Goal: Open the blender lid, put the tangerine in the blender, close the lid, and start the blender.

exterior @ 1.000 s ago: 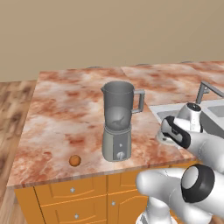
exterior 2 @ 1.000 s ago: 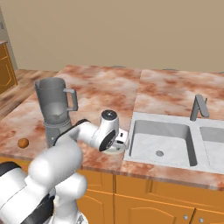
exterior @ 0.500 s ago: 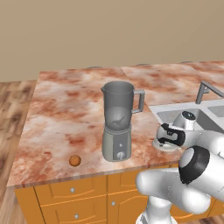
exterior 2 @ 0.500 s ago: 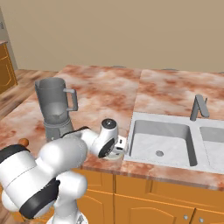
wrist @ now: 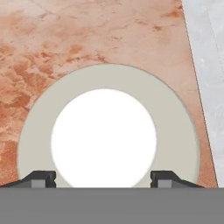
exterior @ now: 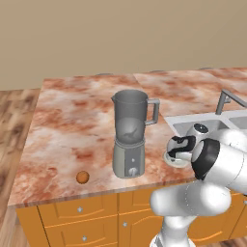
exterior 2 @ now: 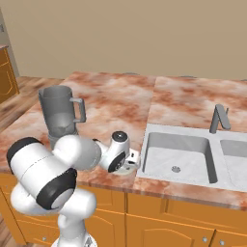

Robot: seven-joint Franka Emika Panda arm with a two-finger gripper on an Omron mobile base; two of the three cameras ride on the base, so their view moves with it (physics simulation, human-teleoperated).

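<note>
The blender [exterior: 130, 135] [exterior 2: 60, 113] stands uncovered on the counter, its smoky jar open at the top. The blender lid [exterior: 176, 162] [exterior 2: 130, 168] [wrist: 109, 76] lies flat on the counter to the blender's right, beside the sink. My gripper [exterior: 174, 148] [exterior 2: 126, 161] [wrist: 104, 177] hangs straight over the lid and is open. Its fingertips [wrist: 43, 177] straddle the white centre cap, with a sliver of beige showing between each tip and the cap. The tangerine [exterior: 83, 177] rests near the counter's front edge, left of the blender's base.
The sink [exterior 2: 178, 154] [exterior: 193, 126] lies just right of the lid, with a grey faucet [exterior 2: 217, 118] [exterior: 224, 101] behind it. Marble counter stretches behind and left of the blender. Orange cabinet fronts [exterior: 82, 217] run below the counter's front edge.
The hand has come down and shifted slightly left toward the counter beside the sink. The arm's elbow has risen, higher in both base views. Blender and tangerine stayed put.
</note>
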